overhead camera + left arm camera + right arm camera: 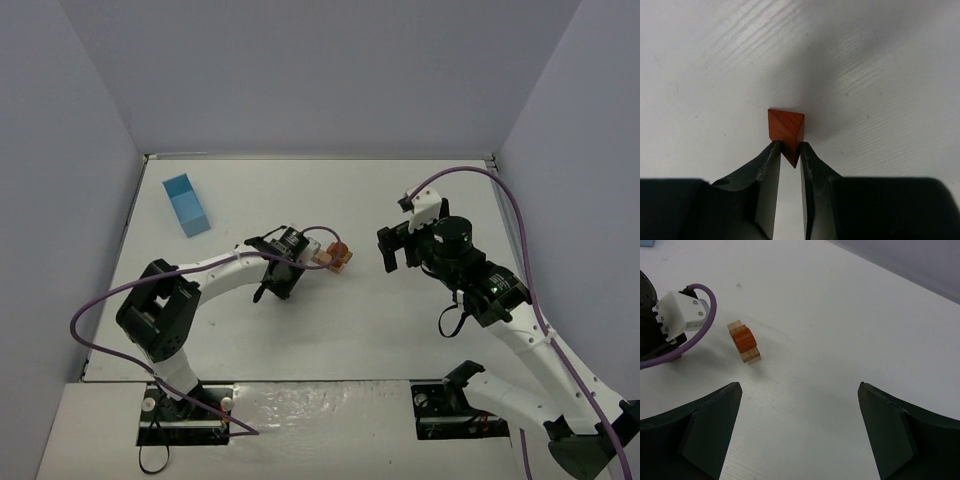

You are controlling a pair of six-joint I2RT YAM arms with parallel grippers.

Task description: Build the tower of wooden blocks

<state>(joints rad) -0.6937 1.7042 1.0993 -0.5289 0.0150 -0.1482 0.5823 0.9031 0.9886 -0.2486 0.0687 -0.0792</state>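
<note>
A small reddish-brown triangular block is pinched at its lower corner between the black fingers of my left gripper, just above the white table. In the top view, my left gripper sits just left of a little stack near the table's middle. That stack is a light tan block with a rounded reddish-brown piece on top. My right gripper is open wide with only bare table between its fingers. It hovers to the right of the stack, apart from it.
A light-blue rectangular box lies at the back left of the table. The left arm's purple cable and white wrist housing are close to the stack. Grey walls enclose the table on three sides.
</note>
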